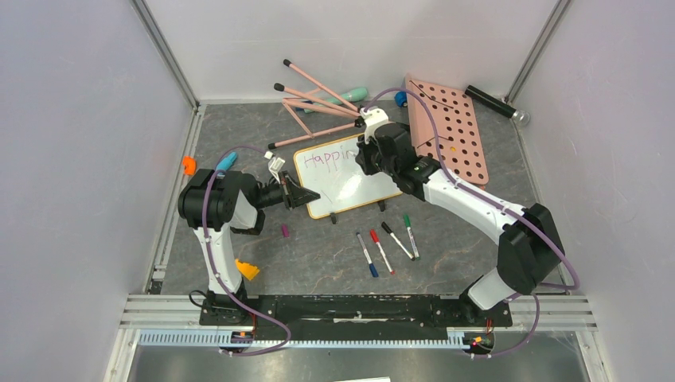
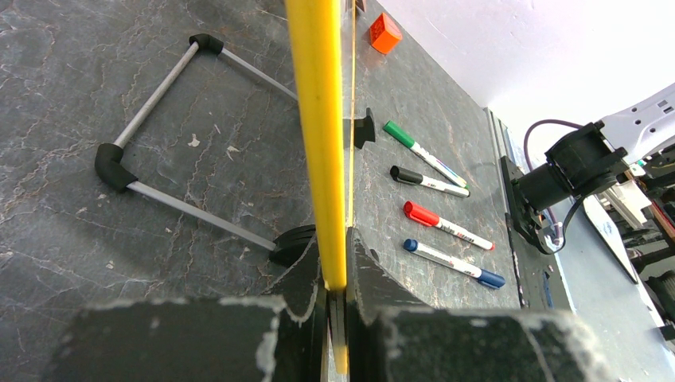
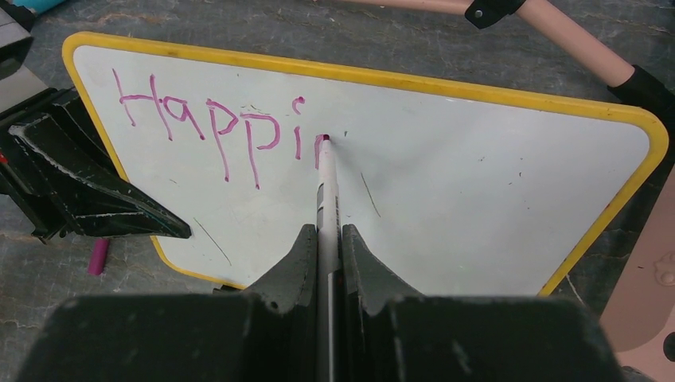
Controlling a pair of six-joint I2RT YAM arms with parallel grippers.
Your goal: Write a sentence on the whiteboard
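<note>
The whiteboard [image 1: 350, 189] with a yellow rim stands tilted on the table's middle; in the right wrist view the whiteboard [image 3: 477, 175] fills the frame. The sentence [image 3: 207, 127] in pink reads "Happi" with a short stroke after it. My right gripper [image 3: 325, 231] is shut on a white marker [image 3: 326, 187], whose pink tip touches the board just right of the "i". My left gripper [image 2: 336, 239] is shut on the whiteboard's rim [image 2: 318, 119] at its left edge. From above, the left gripper [image 1: 306, 197] and right gripper [image 1: 368, 159] flank the writing.
Green [image 1: 410, 236], black [image 1: 396, 239], red [image 1: 381, 251] and blue [image 1: 367, 254] markers lie in front of the board. A purple cap [image 1: 285, 231] lies near the left arm. A pink pegboard [image 1: 450, 127] and pink rods [image 1: 318, 103] sit behind. An orange block [image 1: 247, 270] lies at the table's left edge.
</note>
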